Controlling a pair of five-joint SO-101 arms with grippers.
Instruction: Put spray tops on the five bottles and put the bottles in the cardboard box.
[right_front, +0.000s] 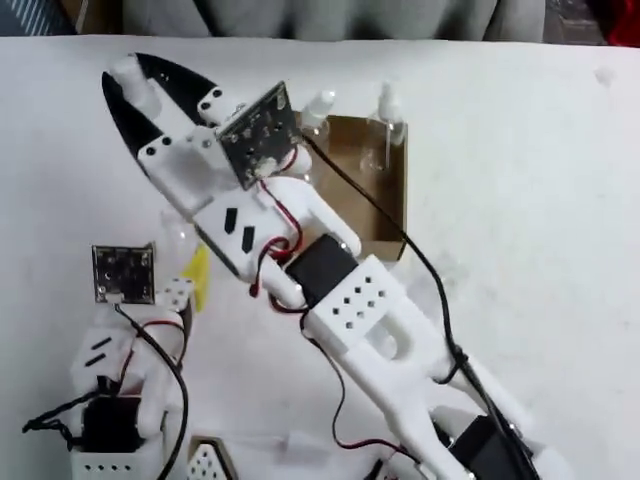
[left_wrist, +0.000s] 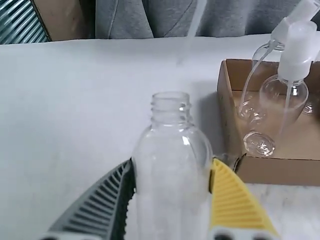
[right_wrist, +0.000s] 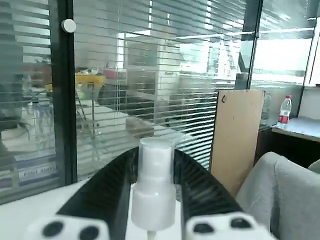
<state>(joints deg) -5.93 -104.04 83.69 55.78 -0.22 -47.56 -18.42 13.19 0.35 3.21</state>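
As the clear plastic bottle (left_wrist: 170, 145) looks light and slick, the left pincer (left_wrist: 172, 167) grips its body. The right pincer (right_wrist: 156, 160) pinches the white spray top (right_wrist: 155, 187).

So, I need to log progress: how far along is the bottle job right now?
Done: three capped bottles stand in the cardboard box. In hand: the left gripper is shut on an open-necked bottle, and the right gripper is shut on a spray top. Left: fit that top, box this bottle, then do the last one of the five.
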